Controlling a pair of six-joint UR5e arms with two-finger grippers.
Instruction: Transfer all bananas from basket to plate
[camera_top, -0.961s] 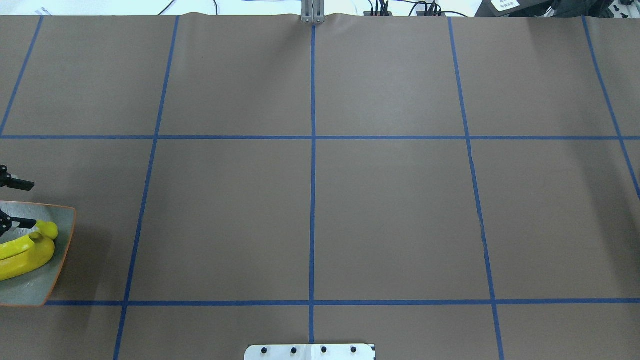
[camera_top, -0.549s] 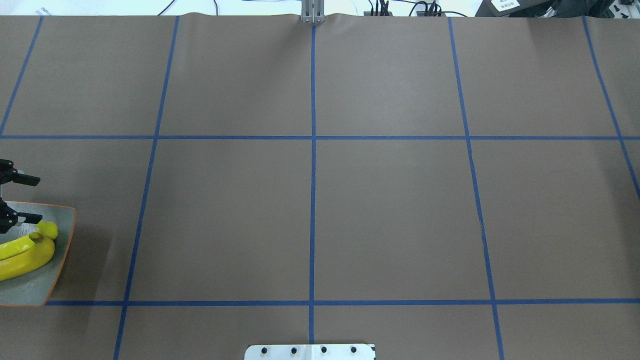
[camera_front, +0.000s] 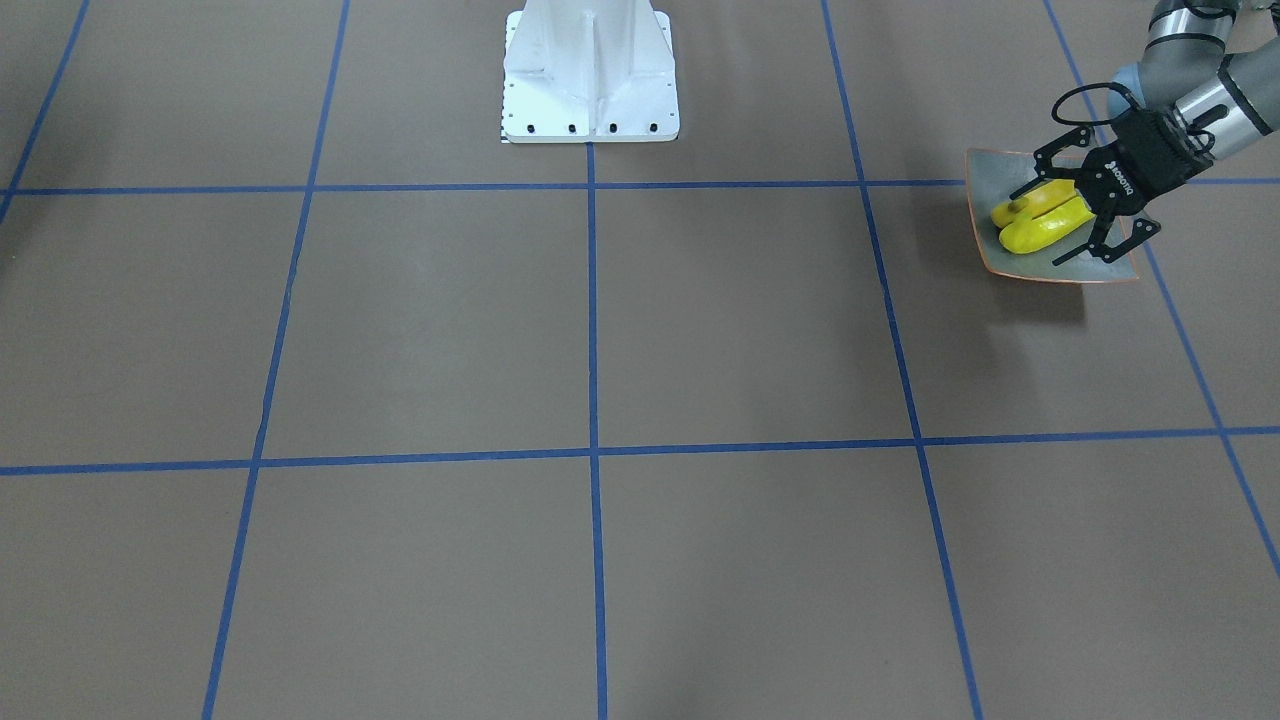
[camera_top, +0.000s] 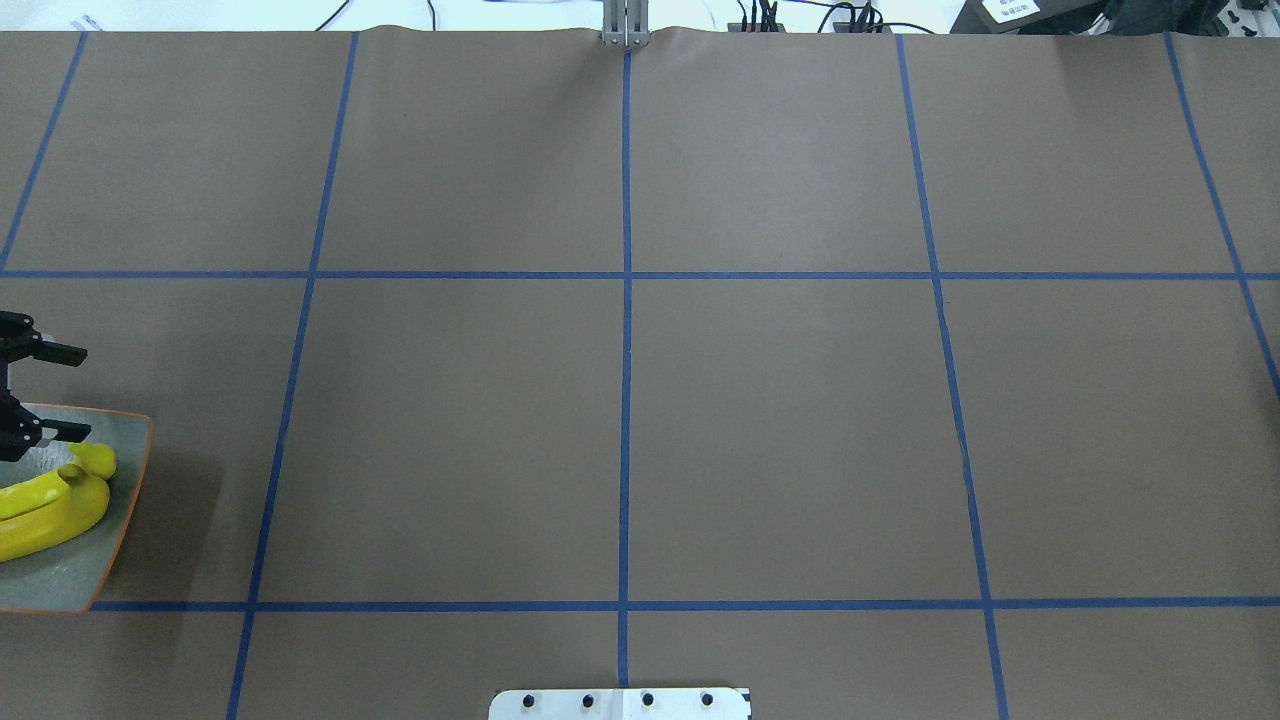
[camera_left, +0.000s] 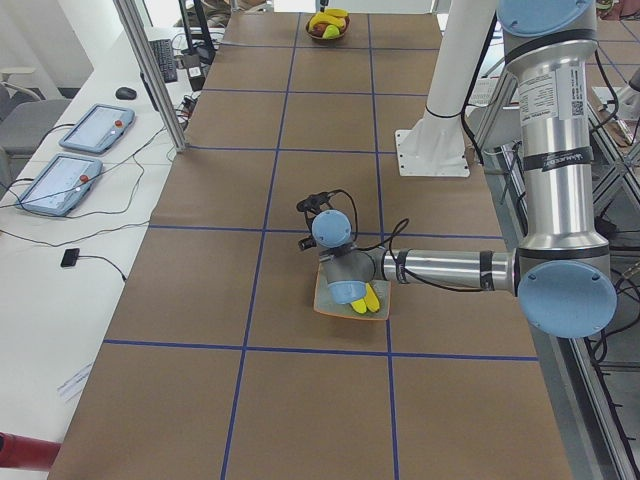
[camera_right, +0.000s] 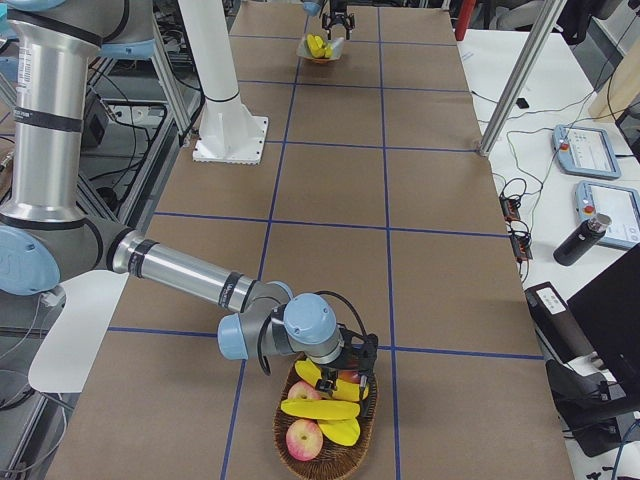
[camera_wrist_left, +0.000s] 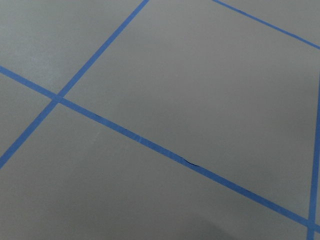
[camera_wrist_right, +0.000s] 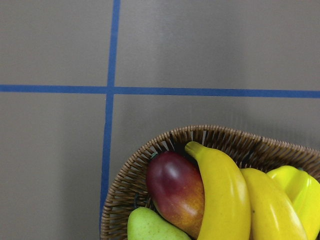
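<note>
At the left end of the desk (camera_top: 780, 430), the plate (camera_top: 120, 520) sits flat on the brown, blue-taped surface. Two bananas (camera_top: 50, 505) lie on it side by side, touching each other. The left gripper (camera_front: 1040, 227) hangs over them, its fingers (camera_top: 65, 352) spread wide and holding nothing. In the front-facing view one finger stands on either side of the pair; whether they touch the fruit cannot be told.

The white robot base (camera_front: 590, 70) stands at the middle of the desk's robot-side edge.

At the right end, the wicker basket (camera_right: 285, 452) holds the other bananas (camera_wrist_right: 225, 200). These lie close together beside a red-and-yellow fruit (camera_wrist_right: 175, 192) and a green pear (camera_wrist_right: 150, 227). The right gripper (camera_right: 350, 378) is low over the basket, just above the fruit. Its fingers are open.
</note>
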